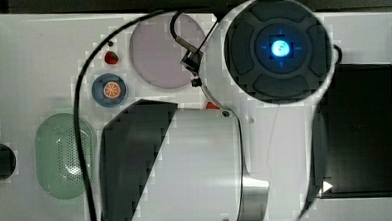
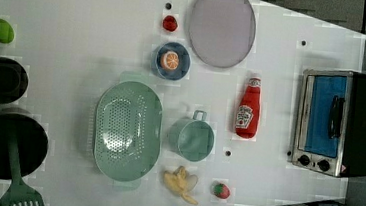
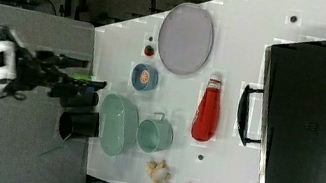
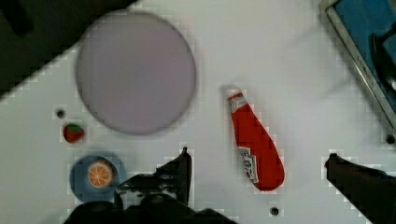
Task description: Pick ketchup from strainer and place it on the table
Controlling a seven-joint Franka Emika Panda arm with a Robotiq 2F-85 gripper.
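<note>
Lying on the table (image 2: 77,23), the ketchup (image 2: 247,108) sits between cup (image 2: 191,138) and oven (image 2: 332,121); jaws spread, empty.

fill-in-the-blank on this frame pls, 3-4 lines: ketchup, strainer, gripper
1. The ketchup lies on the ____, not in the strainer.
2. The strainer holds ____.
3. In the left view, the ketchup lies between the teal cup and the ____.
4. The gripper's jaws are ____, holding nothing.

Missing words: table; nothing; toaster oven; open
</note>
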